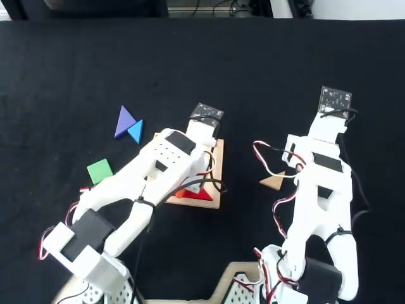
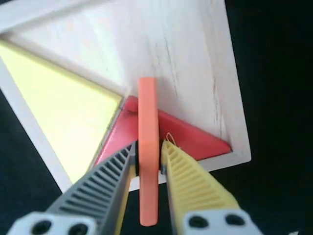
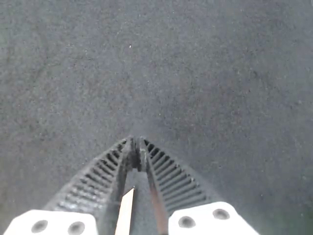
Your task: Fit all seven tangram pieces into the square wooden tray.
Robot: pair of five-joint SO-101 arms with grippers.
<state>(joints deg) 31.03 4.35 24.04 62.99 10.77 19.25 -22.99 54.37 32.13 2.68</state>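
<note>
My left gripper [image 2: 148, 159] is shut on an orange piece [image 2: 147, 147], held on edge above the square wooden tray [image 2: 186, 44]. In the tray lie a yellow triangle [image 2: 63, 117] and a red triangle [image 2: 190, 139]. From above, the left arm covers most of the tray [image 1: 217, 171], with the red triangle [image 1: 197, 193] showing at its near edge. My right gripper [image 3: 135, 147] is shut with nothing in it, over bare black cloth. A purple triangle [image 1: 124, 121], a blue triangle [image 1: 136, 131] and a green square [image 1: 100, 171] lie left of the tray. A tan triangle [image 1: 273, 182] lies beside the right arm.
The table is covered in black cloth. Red and white cables hang off both arms. The arm bases stand on a wooden board [image 1: 237, 271] at the near edge. Open cloth stretches across the far half of the table.
</note>
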